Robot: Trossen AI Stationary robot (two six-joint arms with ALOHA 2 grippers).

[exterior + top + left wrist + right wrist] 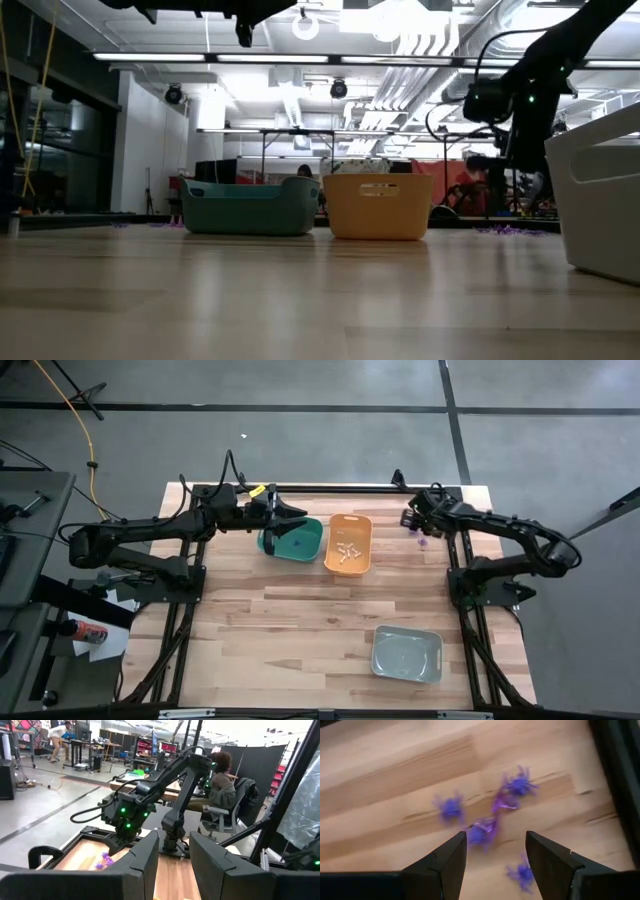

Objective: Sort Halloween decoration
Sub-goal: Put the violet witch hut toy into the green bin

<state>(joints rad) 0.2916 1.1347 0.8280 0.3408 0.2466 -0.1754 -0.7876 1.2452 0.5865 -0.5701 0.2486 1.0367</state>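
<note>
The right pincer [492,855] hangs over the wooden worktop [300,630], its two dark fingers spread wide and holding nothing. Directly beneath and just ahead of it lies a loose cluster of purple spider trinkets [482,831], some touching one another; one sits between the fingertips' line, others just beyond, one just beside the right-hand finger. From overhead, the same purple specks [422,541] lie right by this pincer [412,518], near the worktop's far right edge. Across the worktop, the left pincer [297,517] hovers above the rim of the green bin [300,545], fingers partly apart with nothing visible between them. Beside that pincer, the orange bin [349,544] holds several whitish pieces [347,552]. A grey bin [407,654] stands well apart from both pincers.
</note>
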